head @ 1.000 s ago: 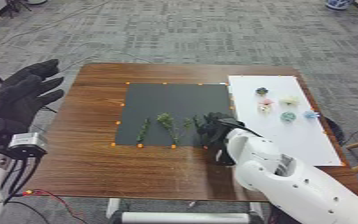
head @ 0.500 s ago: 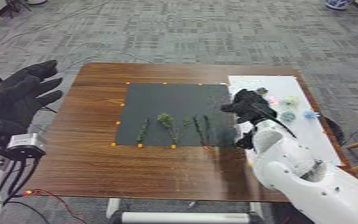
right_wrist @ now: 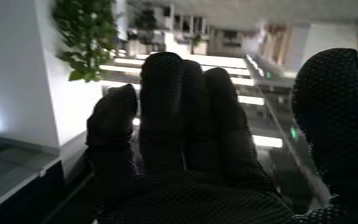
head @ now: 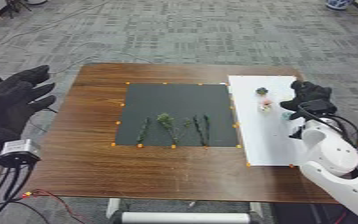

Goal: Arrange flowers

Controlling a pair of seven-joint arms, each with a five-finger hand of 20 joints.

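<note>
Green stems are laid out on a black sheet [head: 177, 95], all lying near its edge closest to the robot. The leftmost stem [head: 143, 132] is narrow and leafy; beside it a branching stem [head: 166, 120] is topped with a bushier tuft. To the right of these, two thin stems [head: 206, 130] are placed close together, roughly side by side. On the white board [head: 269, 145], just right of the sheet, a dark blue flower head [head: 262, 91] is set farthest from the robot, with a pink flower head [head: 265, 105] nearer. A teal flower head [head: 286, 115] is partly covered by the right hand [head: 310, 97], which is held above the board's right side. That hand is opened wide – in the right wrist view its fingers are seen extended, the thumb [right_wrist: 334, 110] spread well apart from them, and nothing is gripped.

The left hand [head: 11, 102] is held up beyond the table's left side, its fingers loosely extended and nothing held. Sheet and board are both supported by the brown wooden table [head: 87, 117], and small orange markers [head: 113, 144] are spaced along their edges. Beyond the table, grey carpet [head: 184, 35] is seen – and at its far right a blue-and-white pot [head: 338, 4] is partly cut off by the view's edge.
</note>
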